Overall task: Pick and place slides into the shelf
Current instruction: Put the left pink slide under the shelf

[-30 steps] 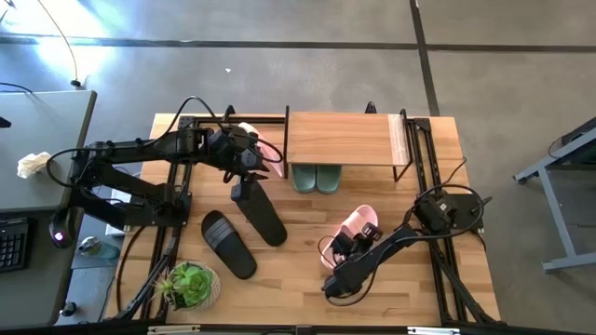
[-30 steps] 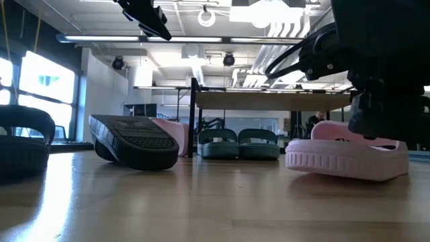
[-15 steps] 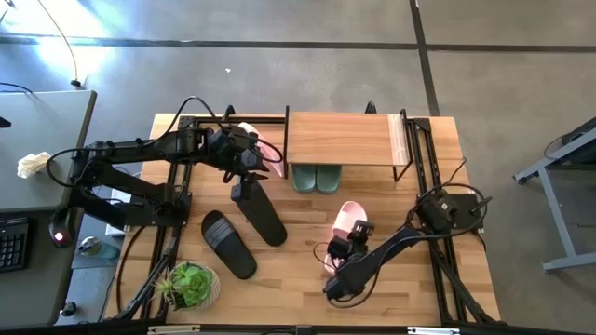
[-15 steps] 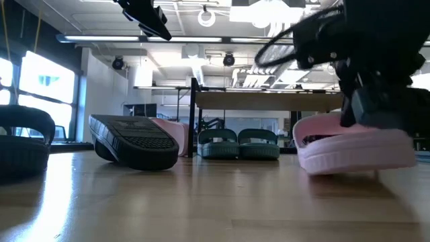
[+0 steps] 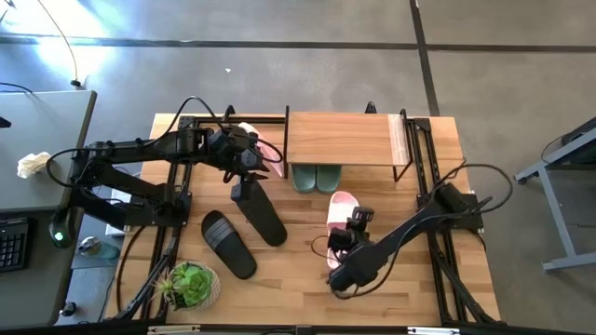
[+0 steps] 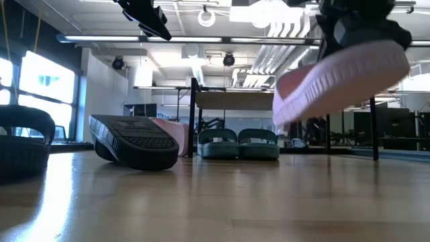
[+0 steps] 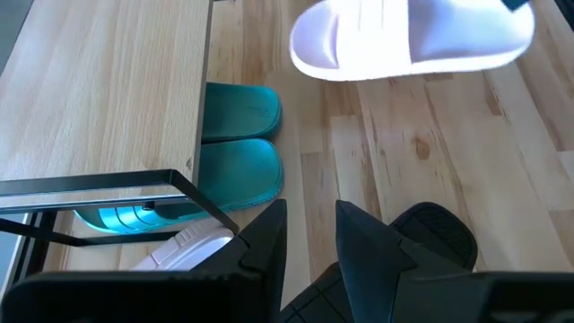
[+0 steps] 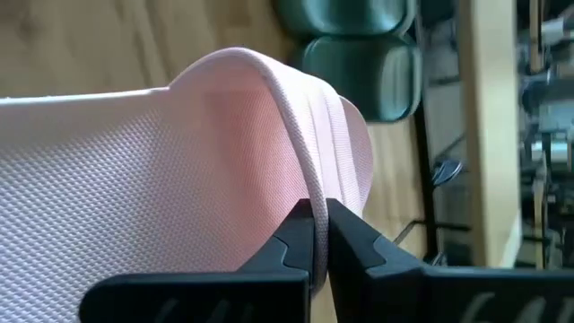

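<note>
High view: pink slide [image 5: 342, 207] now nearer shelf [image 5: 341, 140] than a second ago, pinched by right gripper [image 5: 357, 224]. Left gripper [image 5: 244, 177] unmoved over black slide [image 5: 260, 211]. Count: black 2, second [image 5: 228, 244]; green 2 [image 5: 316, 177] under shelf; pink 2, second [image 5: 262, 147] left of shelf.

Low view: held pink slide [image 6: 342, 81] lifted off table, tilted.

Left wrist view: fingers [image 7: 269, 238] slightly apart; whether gripping, unclear.

Right wrist view: fingers [image 8: 300, 235] pressed on strap [image 8: 314, 144].

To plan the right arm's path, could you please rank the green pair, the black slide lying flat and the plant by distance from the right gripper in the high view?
1. Green pair: under the shelf, just beyond the right gripper.
2. Black slide: lying flat, toward the left arm's side.
3. Plant: at the table's near left corner.
</note>
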You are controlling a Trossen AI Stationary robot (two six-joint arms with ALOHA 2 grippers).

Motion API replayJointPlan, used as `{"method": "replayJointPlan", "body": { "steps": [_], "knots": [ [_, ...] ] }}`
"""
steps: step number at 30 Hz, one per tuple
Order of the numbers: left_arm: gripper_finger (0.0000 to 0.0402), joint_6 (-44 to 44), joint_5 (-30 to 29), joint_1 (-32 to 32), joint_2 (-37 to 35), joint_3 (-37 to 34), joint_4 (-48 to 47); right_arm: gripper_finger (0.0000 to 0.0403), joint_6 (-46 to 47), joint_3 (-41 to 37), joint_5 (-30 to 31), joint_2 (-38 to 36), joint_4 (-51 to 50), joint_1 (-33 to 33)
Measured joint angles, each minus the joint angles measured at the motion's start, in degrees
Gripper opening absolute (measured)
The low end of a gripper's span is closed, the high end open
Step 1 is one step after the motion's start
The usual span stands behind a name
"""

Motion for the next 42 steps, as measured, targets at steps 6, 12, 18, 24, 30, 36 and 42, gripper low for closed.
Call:
{"method": "replayJointPlan", "body": {
  "steps": [6, 12, 18, 24, 30, 36, 42],
  "knots": [
    [0.0083, 0.0, 0.0, 0.0, 0.0, 0.0, 0.0, 0.0, 2.3, -12.1, -2.2, -13.2, -0.4, -0.8],
    [0.0083, 0.0, 0.0, 0.0, 0.0, 0.0, 0.0, 0.0, 14.7, -26.2, -4.7, -24.5, 0.3, 4.0],
    [0.0083, 0.0, 0.0, 0.0, 0.0, 0.0, 0.0, 0.0, 21.2, -35.0, -3.0, -24.0, 4.8, 9.7],
    [0.0083, 0.0, 0.0, 0.0, 0.0, 0.0, 0.1, 0.0, 28.3, -45.3, 0.7, -23.2, 9.2, 11.0],
    [0.0083, -0.2, 0.0, 0.0, 0.0, 0.0, 0.1, 0.0, 30.5, -52.8, 5.9, -23.3, 15.9, 8.4],
    [0.0083, -0.2, 0.0, 0.0, 0.0, 0.0, 0.2, 0.0, 30.2, -56.9, 7.7, -23.3, 20.3, 1.9],
    [0.0083, -0.2, 0.0, 0.0, 0.0, 0.0, 0.2, 0.0, 28.2, -58.3, 12.4, -23.3, 22.2, -4.2]
  ]
}}
